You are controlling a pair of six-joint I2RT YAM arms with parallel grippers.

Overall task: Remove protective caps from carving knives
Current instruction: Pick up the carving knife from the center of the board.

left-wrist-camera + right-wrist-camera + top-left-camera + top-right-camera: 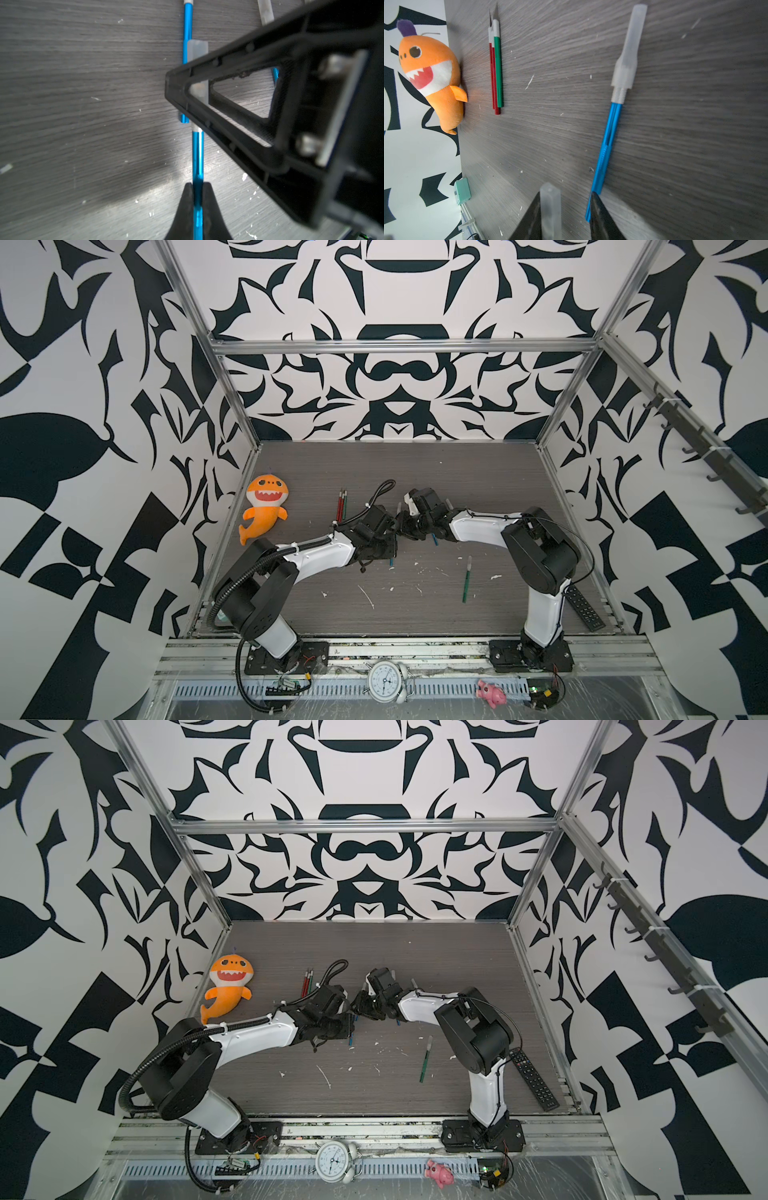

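A translucent whitish protective cap (550, 205) is seen at the tip end of a blue carving knife (197, 158), at the centre of both top views. The knife's handle is pinched by the left end effector (197, 185). The cap is straddled by the right end effector (565, 193), its jaws spread: one finger is touched, and a gap is left at the other. A second capped blue knife (606, 145) is laid on the desk (415, 472) close by. A capped green knife (465, 585) is placed lower right of centre. Bare-bladed red and green knives (341, 506) are gathered left of centre, near an orange plush shark (266, 506).
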